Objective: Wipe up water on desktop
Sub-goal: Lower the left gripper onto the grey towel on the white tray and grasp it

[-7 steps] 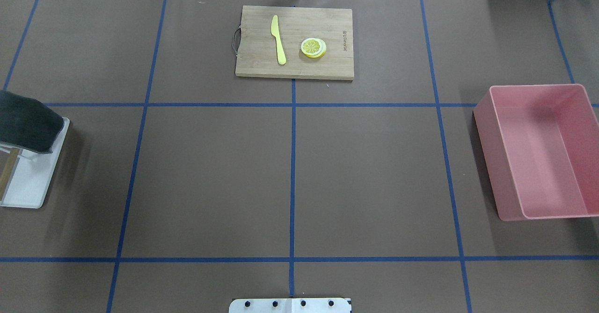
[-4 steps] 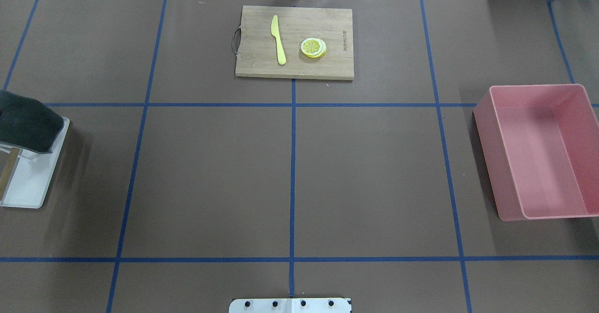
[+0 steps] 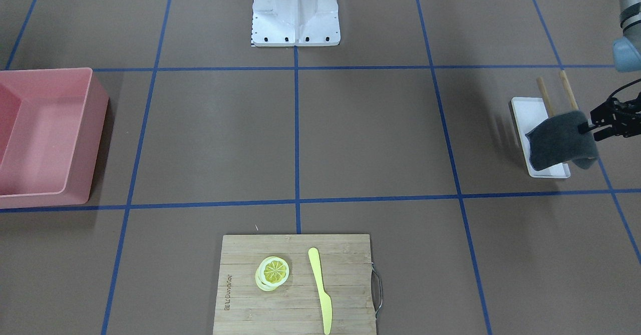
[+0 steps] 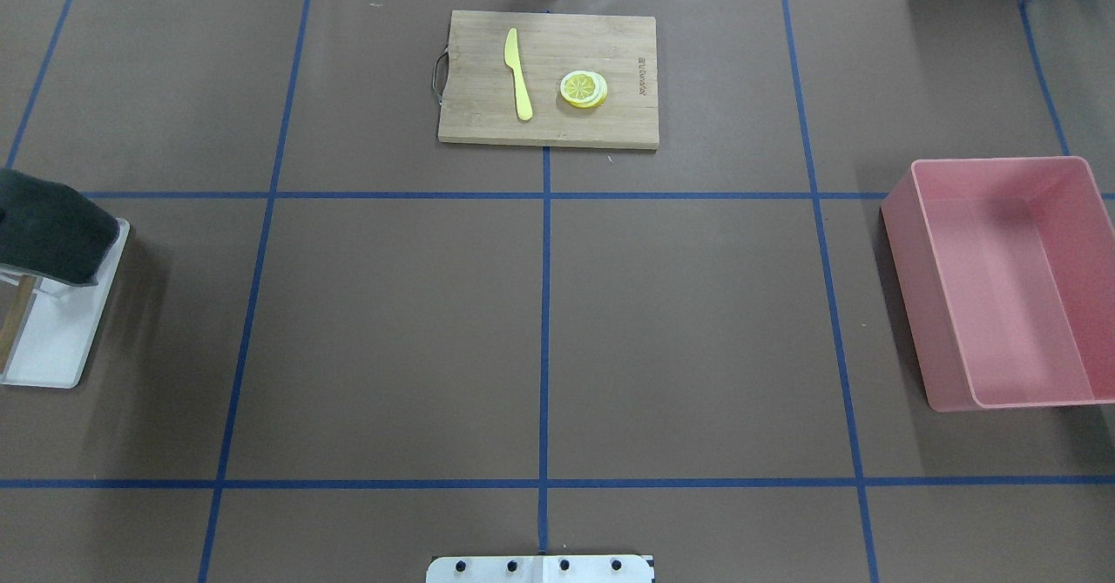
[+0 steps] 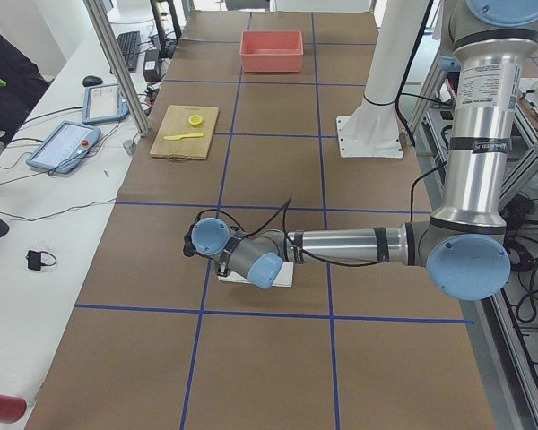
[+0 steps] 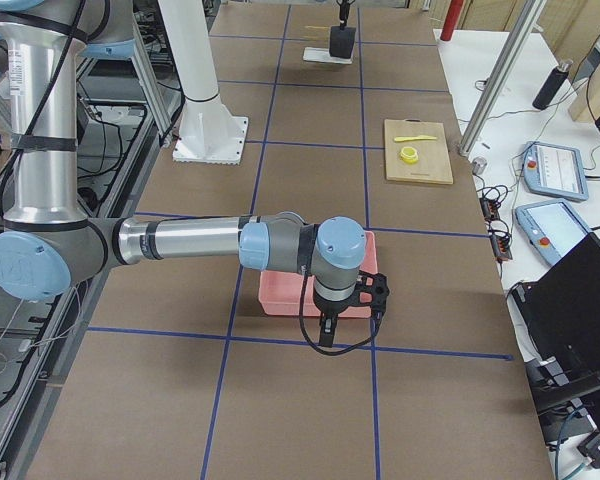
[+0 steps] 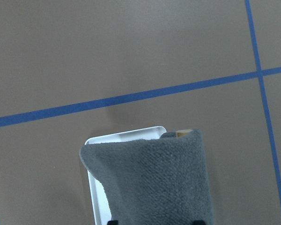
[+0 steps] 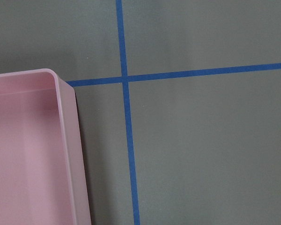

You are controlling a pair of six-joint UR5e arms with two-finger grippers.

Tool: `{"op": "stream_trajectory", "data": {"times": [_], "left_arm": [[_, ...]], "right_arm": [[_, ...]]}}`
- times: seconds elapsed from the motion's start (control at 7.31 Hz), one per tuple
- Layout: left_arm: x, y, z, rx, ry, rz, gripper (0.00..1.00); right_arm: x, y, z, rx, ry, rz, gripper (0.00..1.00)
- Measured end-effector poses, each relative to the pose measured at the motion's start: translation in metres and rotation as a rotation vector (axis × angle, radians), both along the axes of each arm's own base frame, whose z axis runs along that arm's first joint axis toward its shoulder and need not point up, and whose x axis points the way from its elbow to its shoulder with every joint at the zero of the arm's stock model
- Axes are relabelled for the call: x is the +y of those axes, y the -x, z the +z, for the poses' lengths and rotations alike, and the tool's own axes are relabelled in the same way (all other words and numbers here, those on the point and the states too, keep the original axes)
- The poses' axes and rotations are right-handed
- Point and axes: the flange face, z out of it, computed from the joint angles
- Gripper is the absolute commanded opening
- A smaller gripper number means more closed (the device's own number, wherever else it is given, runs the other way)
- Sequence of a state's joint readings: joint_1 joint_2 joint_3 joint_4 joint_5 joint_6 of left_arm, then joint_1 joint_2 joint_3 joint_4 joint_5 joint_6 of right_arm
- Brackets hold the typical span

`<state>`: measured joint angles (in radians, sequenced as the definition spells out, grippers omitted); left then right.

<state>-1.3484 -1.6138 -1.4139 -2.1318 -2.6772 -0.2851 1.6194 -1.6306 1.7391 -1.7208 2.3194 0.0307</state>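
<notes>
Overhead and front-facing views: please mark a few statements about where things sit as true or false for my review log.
1. The lemon slices lie on the cutting board. True.
2. The grey cloth is in the pink bin. False: it hangs above the white tray, at the opposite end of the desktop from the bin.
3. The left gripper is at the grey cloth's edge. True.
4. The yellow knife lies on the bare desktop. False: it lies on the cutting board, beside the lemon slices.
</notes>
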Motion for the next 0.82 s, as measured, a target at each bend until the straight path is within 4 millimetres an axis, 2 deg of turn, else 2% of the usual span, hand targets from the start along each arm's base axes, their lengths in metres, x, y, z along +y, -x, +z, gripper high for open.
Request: {"op": "stream_trajectory", "data": {"times": [0.27,0.41,0.55,0.68,0.82], "left_arm": [[-0.0001,-0.0002,-0.0028,0.003,-0.005,0.001,0.3],[-0.0001,-0.0002,-0.004,0.005,-0.006,0.001,0.21],[-0.0003,-0.0003,-0.005,0.006,-0.007,0.001,0.05],[-0.0009,-0.0002,-0.0059,0.007,-0.008,0.0,0.0],[-0.0009,-0.0002,-0.006,0.007,-0.007,0.0,0.0]], "right_arm": [[-0.0002,0.0011,0.0005,0.001,0.001,-0.003,1.0],[-0.0004,0.002,0.0006,0.002,0.001,-0.005,1.0],[-0.0004,0.0027,0.0011,0.002,0.002,-0.006,1.0],[-0.0004,0.0029,0.0018,0.002,0.004,-0.007,1.0],[-0.0004,0.0031,0.0027,0.002,0.005,-0.007,1.0]]}}
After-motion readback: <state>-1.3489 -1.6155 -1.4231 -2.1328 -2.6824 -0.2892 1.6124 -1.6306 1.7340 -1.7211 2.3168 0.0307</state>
